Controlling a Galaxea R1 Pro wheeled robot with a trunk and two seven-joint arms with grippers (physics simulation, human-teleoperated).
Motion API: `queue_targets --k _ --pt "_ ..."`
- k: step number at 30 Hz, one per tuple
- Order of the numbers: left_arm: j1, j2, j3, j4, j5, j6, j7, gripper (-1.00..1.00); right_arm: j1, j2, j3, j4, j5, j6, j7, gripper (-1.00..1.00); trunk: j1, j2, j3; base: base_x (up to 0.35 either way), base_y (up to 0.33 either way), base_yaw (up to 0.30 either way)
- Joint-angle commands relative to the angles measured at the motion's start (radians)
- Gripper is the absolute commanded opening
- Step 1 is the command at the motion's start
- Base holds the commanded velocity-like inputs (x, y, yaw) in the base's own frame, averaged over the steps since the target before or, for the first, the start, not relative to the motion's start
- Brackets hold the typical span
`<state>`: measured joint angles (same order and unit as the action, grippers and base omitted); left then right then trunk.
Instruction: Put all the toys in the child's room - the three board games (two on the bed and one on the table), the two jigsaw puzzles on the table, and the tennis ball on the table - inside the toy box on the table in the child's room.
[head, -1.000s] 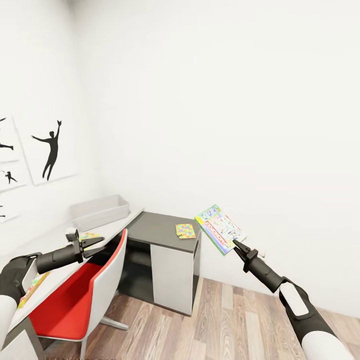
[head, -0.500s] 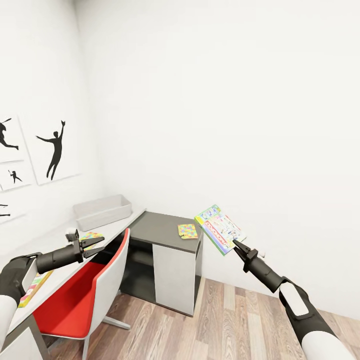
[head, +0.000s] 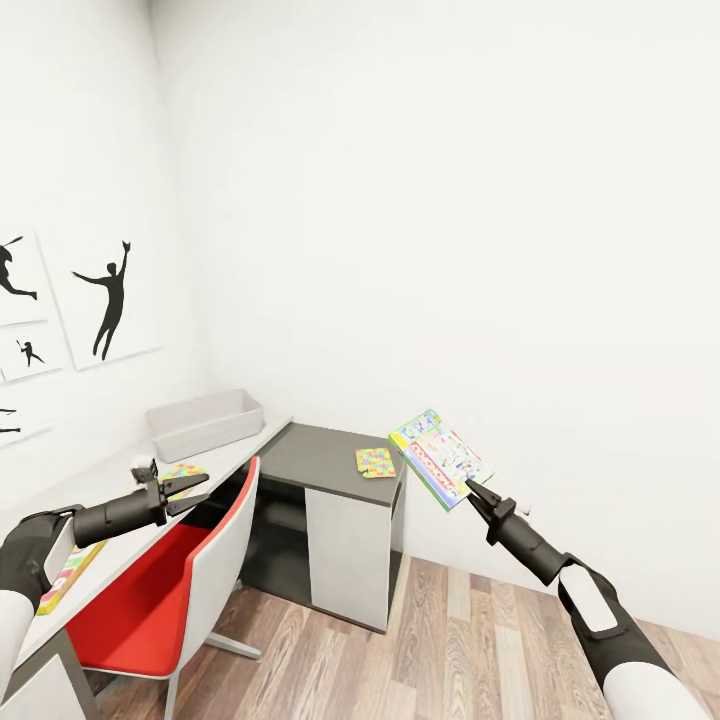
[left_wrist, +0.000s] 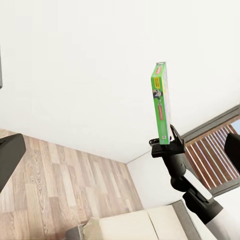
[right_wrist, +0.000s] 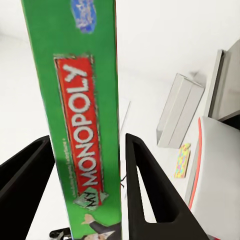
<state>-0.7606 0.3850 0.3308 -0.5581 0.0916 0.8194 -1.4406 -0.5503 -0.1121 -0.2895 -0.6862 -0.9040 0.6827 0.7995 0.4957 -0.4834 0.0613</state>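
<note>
Gripping the Monopoly box (head: 440, 458) in clenched right jaws (head: 468, 486), left jaws (head: 196, 486) spread empty. View's swung slightly leftward then settled, so robot's lining up on the desk (head: 120, 530) toy box (head: 205, 422).

Right end effector (head: 469, 487) raised, clamping a board game (head: 438, 457); left end effector (head: 198, 485) spread, outstretched.
</note>
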Motion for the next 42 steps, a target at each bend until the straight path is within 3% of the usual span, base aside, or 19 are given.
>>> queue_targets --k 1,9,35,42 --pt "0.000 0.000 0.001 0.000 0.000 0.011 -0.003 1.00 0.000 0.000 -0.002 0.001 -0.003 0.006 0.001 -1.00 0.000 -0.001 0.000 0.000 0.000 0.000" --pt "0.000 0.000 0.001 0.001 0.000 0.010 -0.003 1.00 0.000 0.000 -0.001 0.001 -0.003 0.006 0.001 -1.00 0.000 -0.001 0.000 0.010 0.000 0.055" --pt "0.000 0.000 0.001 0.001 0.002 -0.010 -0.004 1.00 0.000 0.000 0.000 0.000 -0.003 0.006 0.001 -1.00 0.000 -0.001 0.000 0.167 0.000 0.278" --pt "0.000 0.000 0.001 0.001 0.002 -0.011 -0.004 1.00 0.000 0.000 0.000 -0.004 -0.003 0.006 0.000 -1.00 0.000 -0.001 0.000 0.191 0.000 0.081"
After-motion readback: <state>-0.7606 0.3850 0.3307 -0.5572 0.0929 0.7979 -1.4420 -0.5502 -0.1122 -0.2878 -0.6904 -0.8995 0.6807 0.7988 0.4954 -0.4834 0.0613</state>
